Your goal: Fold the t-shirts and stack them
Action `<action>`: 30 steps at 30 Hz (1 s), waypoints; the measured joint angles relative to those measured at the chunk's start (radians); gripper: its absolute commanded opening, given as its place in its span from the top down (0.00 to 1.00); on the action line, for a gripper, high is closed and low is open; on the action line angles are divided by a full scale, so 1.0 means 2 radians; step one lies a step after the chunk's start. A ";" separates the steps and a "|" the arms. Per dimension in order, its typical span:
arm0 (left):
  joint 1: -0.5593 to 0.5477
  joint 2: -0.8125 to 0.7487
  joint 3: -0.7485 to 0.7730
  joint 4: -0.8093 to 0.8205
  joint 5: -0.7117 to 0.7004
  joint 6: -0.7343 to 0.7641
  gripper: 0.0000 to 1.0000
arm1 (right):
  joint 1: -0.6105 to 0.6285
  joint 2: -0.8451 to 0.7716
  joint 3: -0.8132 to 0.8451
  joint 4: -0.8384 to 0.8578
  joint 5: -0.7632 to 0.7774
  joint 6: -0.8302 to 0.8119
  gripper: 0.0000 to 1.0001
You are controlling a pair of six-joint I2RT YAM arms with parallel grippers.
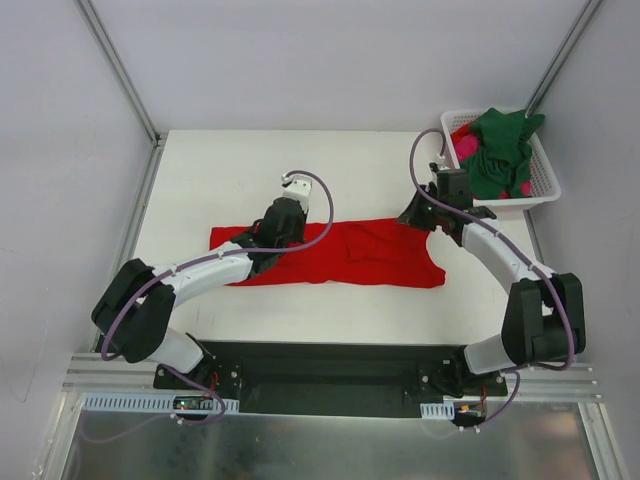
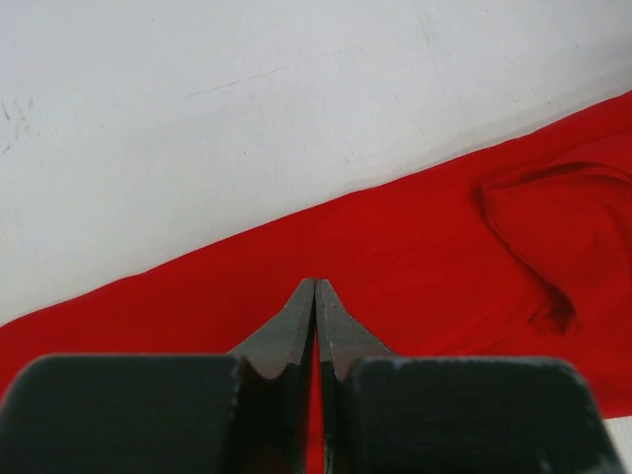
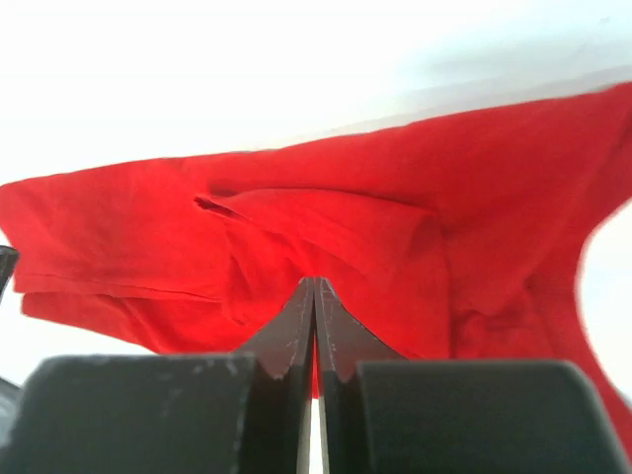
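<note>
A bright red t-shirt [image 1: 370, 255] lies spread in a long wrinkled band across the middle of the table. Over its left part sits my left gripper [image 1: 262, 240], shut, tips pressed together above the red cloth [image 2: 425, 247], with nothing visibly pinched in the left wrist view [image 2: 314, 282]. At the shirt's upper right edge is my right gripper [image 1: 418, 218], also shut [image 3: 314, 281], over folded red cloth [image 3: 326, 217]. A dark green t-shirt [image 1: 500, 150] and a magenta-pink t-shirt [image 1: 467, 148] are heaped in the basket.
The white slotted basket [image 1: 545, 178] stands at the back right corner of the table. Metal frame rails run along the table's left and right sides. A black base plate [image 1: 320, 365] holds both arms at the near edge.
</note>
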 measured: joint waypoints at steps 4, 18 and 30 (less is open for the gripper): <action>0.000 0.001 0.000 0.000 0.002 -0.003 1.00 | 0.000 -0.013 0.001 -0.025 0.026 -0.017 0.98; 0.000 0.001 0.000 0.000 0.005 -0.006 1.00 | 0.000 0.024 -0.011 -0.035 0.025 -0.019 0.99; 0.000 0.002 0.000 0.000 0.005 -0.006 1.00 | 0.004 0.058 -0.023 -0.031 0.031 -0.020 0.99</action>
